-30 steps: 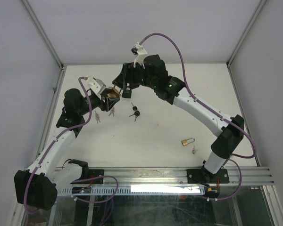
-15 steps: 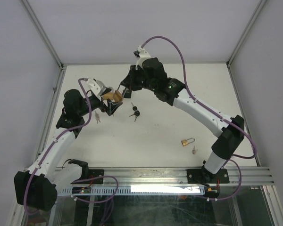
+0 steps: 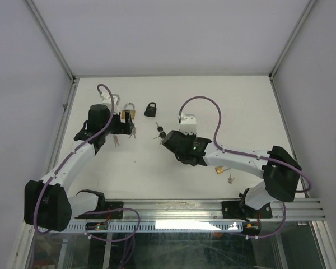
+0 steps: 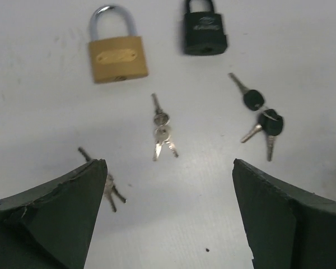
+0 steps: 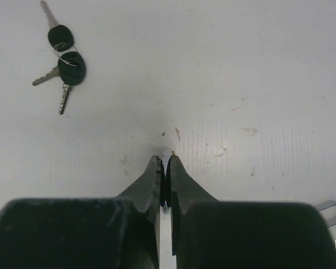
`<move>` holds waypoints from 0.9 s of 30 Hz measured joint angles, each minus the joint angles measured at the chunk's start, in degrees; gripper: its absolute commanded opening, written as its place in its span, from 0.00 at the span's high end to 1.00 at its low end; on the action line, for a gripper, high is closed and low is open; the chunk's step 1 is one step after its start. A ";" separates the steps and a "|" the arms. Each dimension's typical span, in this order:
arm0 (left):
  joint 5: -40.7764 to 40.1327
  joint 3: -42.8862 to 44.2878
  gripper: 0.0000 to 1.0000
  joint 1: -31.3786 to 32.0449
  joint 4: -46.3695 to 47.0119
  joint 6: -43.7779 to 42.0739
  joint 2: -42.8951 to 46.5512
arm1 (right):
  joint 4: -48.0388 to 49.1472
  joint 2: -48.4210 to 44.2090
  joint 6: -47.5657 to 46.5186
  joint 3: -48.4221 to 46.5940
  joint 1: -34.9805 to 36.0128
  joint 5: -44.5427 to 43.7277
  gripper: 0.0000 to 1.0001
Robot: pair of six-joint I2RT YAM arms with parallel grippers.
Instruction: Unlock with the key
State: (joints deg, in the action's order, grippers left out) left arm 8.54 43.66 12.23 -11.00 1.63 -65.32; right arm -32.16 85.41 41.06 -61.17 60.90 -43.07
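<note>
The left jaws (image 4: 169, 168) are wide open and hold nothing; they hang over the white tabletop (image 4: 39, 112). Just ahead of them lies a bunch of silver keys (image 4: 161, 128); its long way runs straight out from the jaws, one key pointing far, two pointing back. Past the keys the brass padlock (image 4: 116, 56) lies flat, its silver loop pointing away; the black padlock (image 4: 204, 33) lies beside it, turned the same way. The right jaws (image 5: 165, 162) are squeezed shut, tips well above the tabletop; I cannot tell if they pinch anything. The black-headed keys (image 5: 64, 59) lie apart from them.
</note>
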 measured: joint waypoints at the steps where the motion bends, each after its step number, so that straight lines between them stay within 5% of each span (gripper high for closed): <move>1: -3.34 0.44 0.05 -0.35 -1.77 1.57 -1.22 | -0.22 1.18 2.05 0.72 1.05 -2.47 1.00; 6: -13.05 2.27 0.08 -2.99 -7.34 7.87 -6.71 | -0.37 4.15 10.34 0.74 4.11 -10.27 1.00; 14: -15.58 2.27 0.11 -7.34 -9.57 13.09 -9.77 | 1.22 3.08 14.14 3.19 5.31 -12.83 0.97; 19: -15.54 2.27 0.13 -7.34 -9.53 14.53 -11.85 | 2.49 1.27 13.05 4.94 5.31 -11.04 0.45; 27: -15.65 2.56 0.23 -7.34 -9.14 15.17 -16.87 | 1.05 1.09 11.41 4.90 5.31 -9.99 0.01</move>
State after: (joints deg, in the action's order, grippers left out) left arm -7.11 46.22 4.89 -20.14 16.80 -82.19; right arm -31.11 86.50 52.47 -56.27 66.22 -53.06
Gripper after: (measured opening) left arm 0.829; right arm 0.847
